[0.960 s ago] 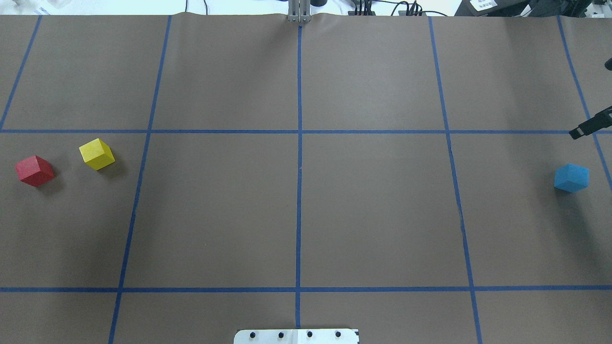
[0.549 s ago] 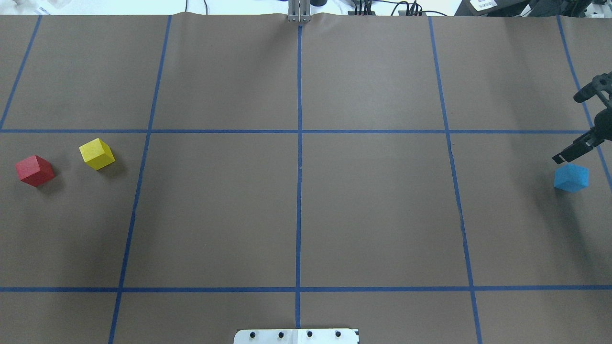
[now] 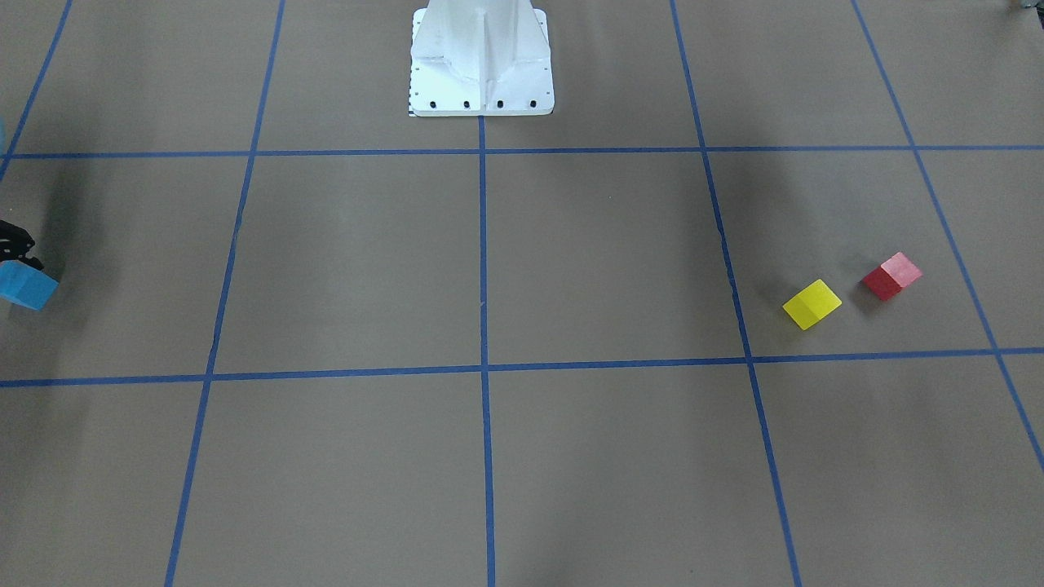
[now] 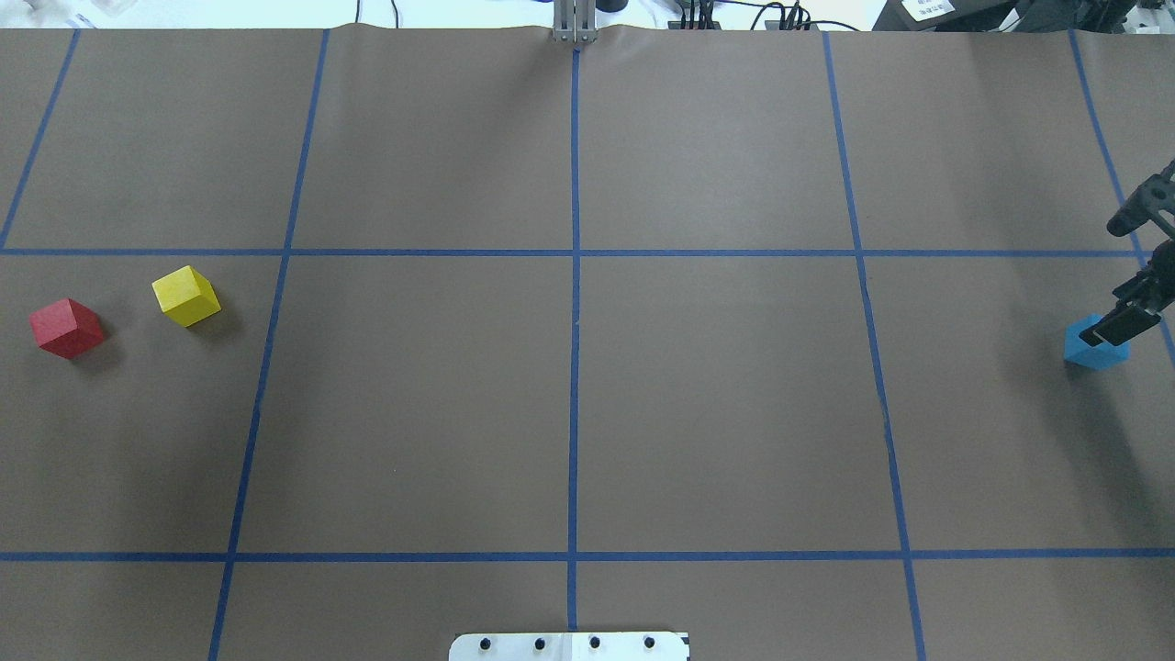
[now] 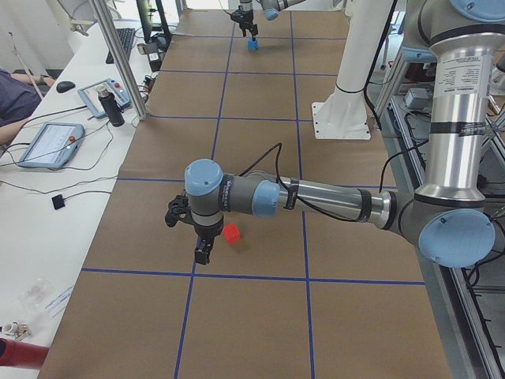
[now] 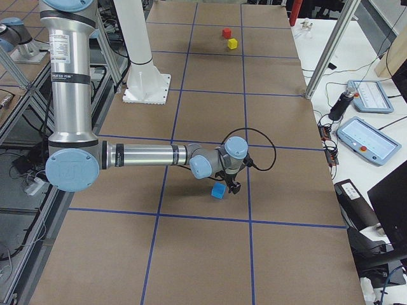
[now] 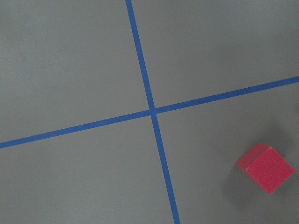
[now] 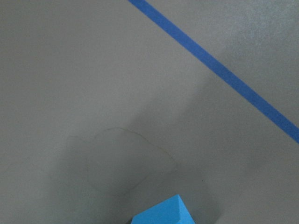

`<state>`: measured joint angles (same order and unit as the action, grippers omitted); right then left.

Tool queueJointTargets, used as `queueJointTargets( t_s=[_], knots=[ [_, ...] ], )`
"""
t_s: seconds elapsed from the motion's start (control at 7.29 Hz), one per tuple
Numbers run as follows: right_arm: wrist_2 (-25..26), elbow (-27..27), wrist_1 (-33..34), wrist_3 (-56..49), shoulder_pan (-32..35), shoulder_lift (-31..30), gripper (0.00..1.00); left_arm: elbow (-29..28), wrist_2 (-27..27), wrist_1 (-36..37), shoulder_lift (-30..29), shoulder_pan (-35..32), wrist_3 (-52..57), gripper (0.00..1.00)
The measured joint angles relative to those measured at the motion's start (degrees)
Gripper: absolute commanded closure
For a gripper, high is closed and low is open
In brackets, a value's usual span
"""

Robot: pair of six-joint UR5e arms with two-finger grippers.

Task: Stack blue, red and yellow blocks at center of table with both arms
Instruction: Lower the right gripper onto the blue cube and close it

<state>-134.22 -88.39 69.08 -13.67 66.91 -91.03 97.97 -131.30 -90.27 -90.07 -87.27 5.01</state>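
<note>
The blue block lies at the table's far right; it also shows in the front view and the right side view. My right gripper hovers over it, open, one finger overlapping the block's top. The right wrist view shows only the block's tip at the bottom edge. The red block and the yellow block lie at the far left. My left gripper hangs just beside the red block; I cannot tell if it is open. The left wrist view shows the red block.
The white robot base stands at the table's near middle edge. Blue tape lines grid the brown table cover. Tablets and cables lie on the side bench, behind aluminium posts.
My right gripper has come in from the right edge and moved toward the robot, onto the blue block. No block has moved.
</note>
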Motion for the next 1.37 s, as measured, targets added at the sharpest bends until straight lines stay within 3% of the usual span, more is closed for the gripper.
queueJointTargets(
  t_s=[0.69,0.96,1.23,1.37],
  knots=[
    [1.95,0.18,0.08,-1.00,-2.49,-0.06,0.02,-0.25,-0.10,0.01,0.23,0.00,0.08,0.00],
    [2.11,0.20,-0.05,-1.87,-2.56,-0.91,0.08,-0.37,-0.10,0.01,0.24,0.00,0.09,0.00],
    [2.25,0.33,-0.16,-2.36,-2.61,-1.21,0.33,-0.41,-0.10,0.01,0.24,0.00,0.14,0.00],
    [2.40,0.40,-0.15,-2.43,-2.63,-1.23,0.62,-0.41,-0.10,0.01,0.24,0.00,0.15,0.00]
  ],
)
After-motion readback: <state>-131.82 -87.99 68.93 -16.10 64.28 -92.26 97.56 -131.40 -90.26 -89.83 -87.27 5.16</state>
